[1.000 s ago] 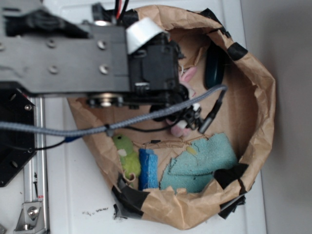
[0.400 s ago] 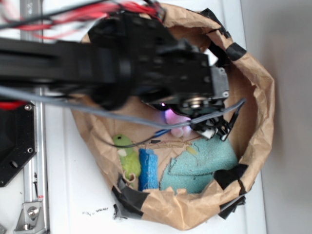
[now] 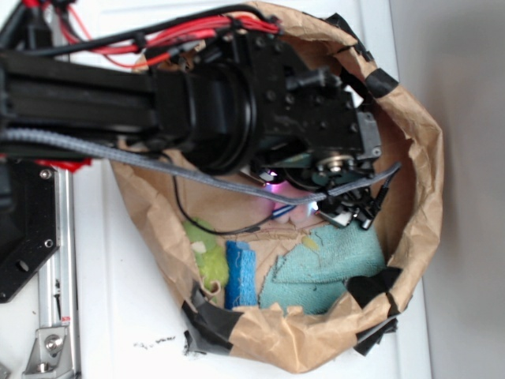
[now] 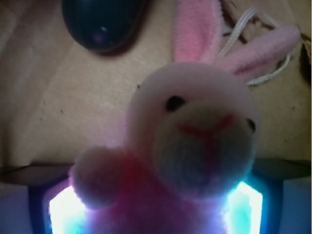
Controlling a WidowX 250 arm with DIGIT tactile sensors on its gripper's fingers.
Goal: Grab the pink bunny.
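Note:
The pink bunny (image 4: 195,131) fills the wrist view, facing the camera, with both ears up and a white loop (image 4: 242,25) behind them. It lies on the brown paper floor of the bag. My gripper (image 4: 153,207) is low over it, jaws wide apart, with a lit finger (image 4: 61,214) on each side of the bunny's body. In the exterior view the arm (image 3: 260,110) covers the bunny; only a pink glow (image 3: 276,184) shows beneath it.
A rolled-down brown paper bag (image 3: 422,158) rings the work area. Inside it lie a green plush toy (image 3: 207,257), a blue sponge (image 3: 239,272) and a teal cloth (image 3: 331,264). A dark oval object (image 4: 100,22) sits beyond the bunny.
The arm has swung right and down into the bag. The gripper now sits low around the bunny, which the arm hides in the exterior view.

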